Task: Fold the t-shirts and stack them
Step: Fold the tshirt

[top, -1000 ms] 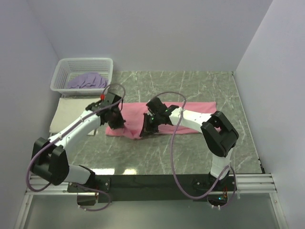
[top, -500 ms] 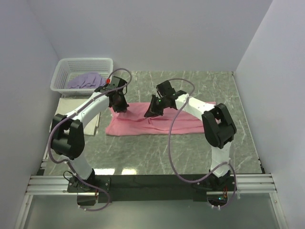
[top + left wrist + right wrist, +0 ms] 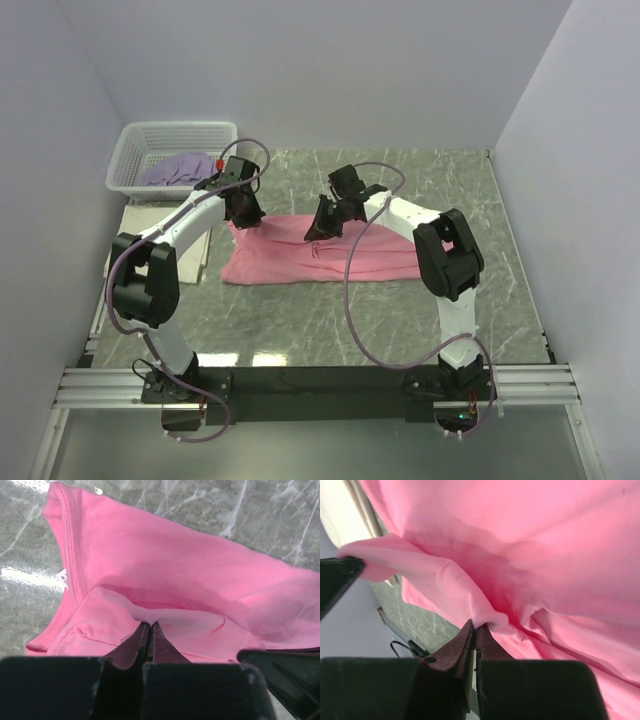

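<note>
Top external: pink t-shirt [image 3: 330,257] lies across mid-frame on the table [image 3: 420,175]. The lavender t-shirt [image 3: 180,168] sits in the basket [image 3: 120,160] at upper left, and the cream t-shirt [image 3: 128,235] lies flat at left. The left gripper [image 3: 243,214] and right gripper [image 3: 322,228] both stand over the pink cloth's upper edge. A second earlier both sat lower in frame, at the shirt's near edge; the lifted edge has travelled up-frame with them.

Left wrist: jaws are together, clamped on a raised pink fold at bottom centre. The neck label [image 3: 62,576] shows at left. Risk: the pinch takes only one thin layer, so the fold may drag crooked or the underlayer may bunch.

Right wrist: jaws are closed on a small ridge of pink cloth at bottom centre, and the bite looks shallow. Risk: the fabric slips free on this side first, leaving a skewed fold, or releases at uneven heights wrinkle the shirt.
</note>
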### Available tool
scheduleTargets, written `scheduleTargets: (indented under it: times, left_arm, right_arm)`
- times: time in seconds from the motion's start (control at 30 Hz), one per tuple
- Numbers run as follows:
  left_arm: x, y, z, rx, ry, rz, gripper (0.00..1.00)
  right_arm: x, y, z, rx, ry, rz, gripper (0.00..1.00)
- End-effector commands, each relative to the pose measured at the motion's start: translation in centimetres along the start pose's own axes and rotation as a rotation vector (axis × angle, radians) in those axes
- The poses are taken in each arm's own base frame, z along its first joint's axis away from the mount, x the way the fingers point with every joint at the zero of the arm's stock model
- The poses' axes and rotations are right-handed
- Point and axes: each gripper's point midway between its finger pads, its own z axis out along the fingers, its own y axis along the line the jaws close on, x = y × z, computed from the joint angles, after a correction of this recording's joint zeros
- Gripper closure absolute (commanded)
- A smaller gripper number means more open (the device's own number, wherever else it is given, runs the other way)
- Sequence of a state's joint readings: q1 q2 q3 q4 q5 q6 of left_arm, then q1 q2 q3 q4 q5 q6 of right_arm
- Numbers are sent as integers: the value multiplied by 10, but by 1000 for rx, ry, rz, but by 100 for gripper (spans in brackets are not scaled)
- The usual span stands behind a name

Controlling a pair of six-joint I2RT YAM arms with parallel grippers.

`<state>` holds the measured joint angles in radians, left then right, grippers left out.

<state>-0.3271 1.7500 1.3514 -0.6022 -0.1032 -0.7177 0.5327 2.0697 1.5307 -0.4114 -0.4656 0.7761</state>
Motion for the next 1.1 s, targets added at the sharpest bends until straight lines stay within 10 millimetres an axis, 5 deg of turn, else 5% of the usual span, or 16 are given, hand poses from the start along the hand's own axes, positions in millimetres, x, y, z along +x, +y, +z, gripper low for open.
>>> scheduleTargets:
  times: [0.0, 0.6, 1.07]
  left_arm:
    - [-12, -5, 2, 27, -47, 5, 99]
    - [-16, 3, 43, 28, -67, -35, 99]
    - [7, 24, 80, -8, 8, -35, 95]
  right_arm:
    - [-20, 12, -7, -20, -48, -27, 95]
    - [-47, -17, 15, 36, -80, -34, 92]
    - [-52, -33, 23, 72, -85, -41, 88]
